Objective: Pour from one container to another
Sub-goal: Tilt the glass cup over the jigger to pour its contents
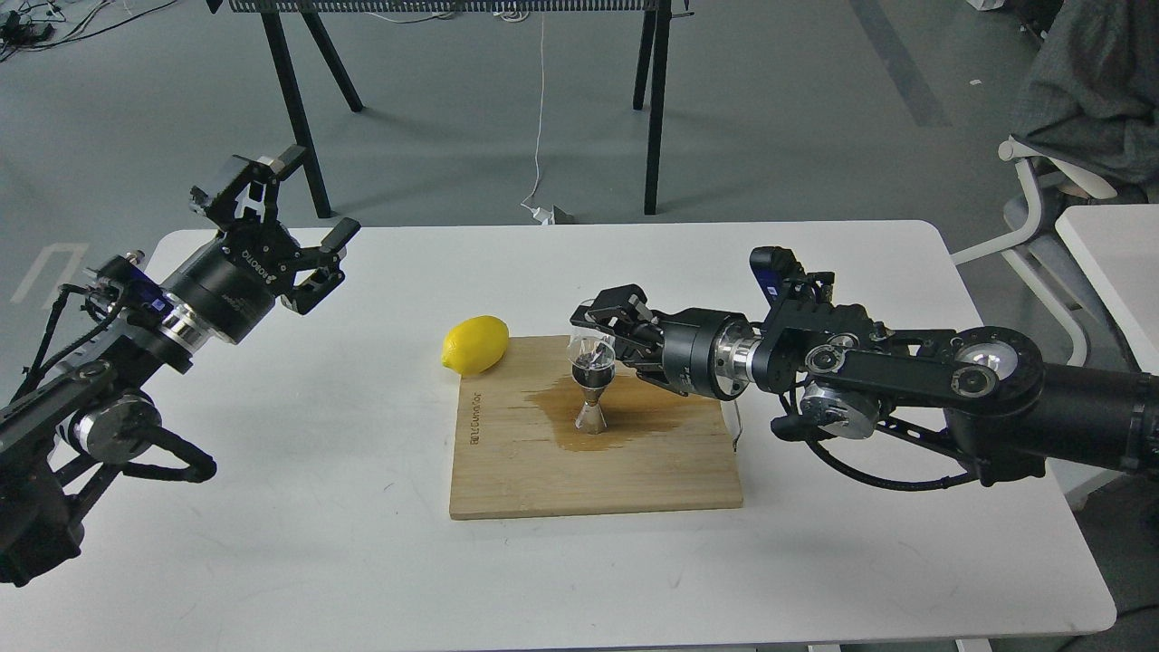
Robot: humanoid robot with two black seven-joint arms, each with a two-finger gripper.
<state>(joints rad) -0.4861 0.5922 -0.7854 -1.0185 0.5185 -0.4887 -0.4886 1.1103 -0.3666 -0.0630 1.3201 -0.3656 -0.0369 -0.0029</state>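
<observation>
The steel jigger [591, 406] stands upright on the wooden board [593, 471], in a dark wet patch. Directly above its top, the clear glass cup [590, 351] hangs tilted, its mouth turned down towards the jigger's rim. My right gripper [605, 337] comes in from the right and is shut on the cup. My left gripper [303, 222] is held high over the table's far left corner, open and with nothing in it, well away from the board.
A yellow lemon [474, 344] lies on the white table [317, 507] against the board's far left corner. Black trestle legs [652, 109] stand beyond the far edge. A chair and a second table [1114, 254] are at the right.
</observation>
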